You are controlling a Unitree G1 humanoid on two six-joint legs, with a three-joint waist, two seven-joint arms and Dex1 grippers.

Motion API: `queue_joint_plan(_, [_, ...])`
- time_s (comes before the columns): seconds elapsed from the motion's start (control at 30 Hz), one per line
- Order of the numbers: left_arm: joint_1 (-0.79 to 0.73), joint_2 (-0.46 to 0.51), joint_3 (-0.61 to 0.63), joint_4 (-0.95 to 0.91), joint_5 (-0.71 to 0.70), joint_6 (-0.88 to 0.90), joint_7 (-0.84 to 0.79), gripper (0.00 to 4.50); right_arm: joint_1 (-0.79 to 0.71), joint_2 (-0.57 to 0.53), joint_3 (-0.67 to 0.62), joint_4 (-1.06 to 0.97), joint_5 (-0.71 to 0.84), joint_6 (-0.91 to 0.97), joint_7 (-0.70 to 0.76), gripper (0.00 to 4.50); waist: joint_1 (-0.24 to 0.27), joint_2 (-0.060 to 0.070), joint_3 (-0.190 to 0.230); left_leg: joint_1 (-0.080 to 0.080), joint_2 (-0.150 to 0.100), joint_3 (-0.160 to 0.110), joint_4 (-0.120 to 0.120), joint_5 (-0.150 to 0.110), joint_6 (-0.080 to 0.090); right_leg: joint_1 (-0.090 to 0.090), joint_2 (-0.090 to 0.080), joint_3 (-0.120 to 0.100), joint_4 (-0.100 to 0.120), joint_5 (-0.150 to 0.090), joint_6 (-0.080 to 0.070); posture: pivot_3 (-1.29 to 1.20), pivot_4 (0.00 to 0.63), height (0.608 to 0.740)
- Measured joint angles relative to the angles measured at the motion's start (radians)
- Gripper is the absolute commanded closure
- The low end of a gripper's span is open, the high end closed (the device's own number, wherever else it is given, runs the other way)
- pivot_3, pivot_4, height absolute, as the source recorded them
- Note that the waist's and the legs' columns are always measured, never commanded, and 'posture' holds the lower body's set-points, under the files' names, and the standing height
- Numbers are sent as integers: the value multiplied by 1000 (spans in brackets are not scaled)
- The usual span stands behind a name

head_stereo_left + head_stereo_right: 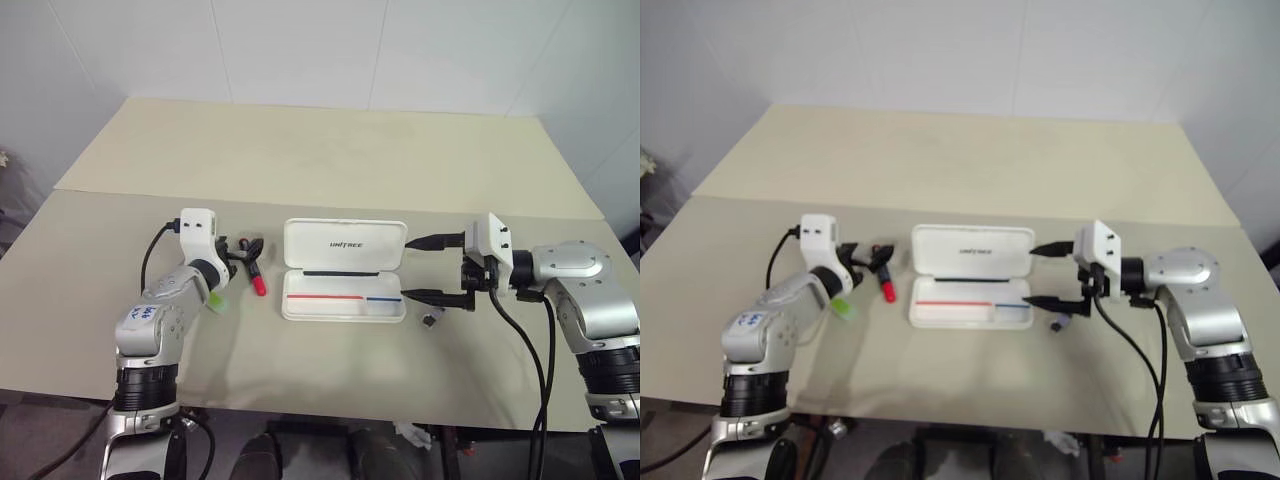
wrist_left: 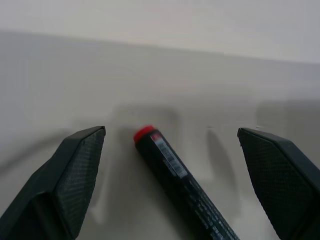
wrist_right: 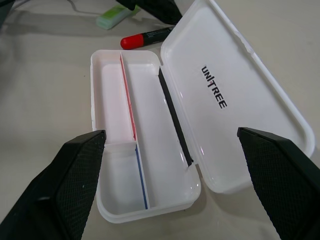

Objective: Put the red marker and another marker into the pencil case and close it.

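A lab-like test room is suggested by a plain beige tabletop (image 1: 330, 160) set against bare white panelled walls (image 1: 300, 45).

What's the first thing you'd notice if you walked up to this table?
The white pencil case lying wide open in the middle of the table, with nothing inside it. To its left lies the red marker, with the left gripper open around it and a light green highlighter close by. On the case's other side the right gripper hangs open, pointing at the case.
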Motion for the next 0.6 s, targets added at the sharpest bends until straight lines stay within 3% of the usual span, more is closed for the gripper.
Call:
queue_joint_plan(0.2, [-49, -55, 28, 2, 3, 131, 100, 0, -6, 0, 0, 16, -11, -17, -2, 39, 2, 0, 0, 0, 0, 0, 0, 0, 0, 0, 0, 0, 0, 0, 0, 0, 150, 740])
queue_joint_plan(0.43, [-101, -54, 30, 41, 5, 212, 109, 0, -14, 1, 1, 17, -20, -21, -7, 39, 9, 0, 0, 1, 0, 0, 1, 1, -1, 1, 0, 0, 0, 0, 1, 0, 150, 740])
queue_joint_plan(0.53, [-123, -47, 27, 65, 13, 230, 104, 604, -15, 4, 1, 17, -21, -24, -13, 0, 13, 0, 0, 2, -1, 0, 1, 1, -1, 2, 0, 0, 0, 0, 1, 0, 150, 740])
queue_joint_plan(0.6, [-137, -44, 32, 87, 23, 234, 107, 1278, -15, 7, 2, 17, -21, -27, -16, 0, 16, 0, 0, 3, -1, 0, 1, 1, -1, 4, 0, 0, 0, 0, 1, 0, 150, 740])
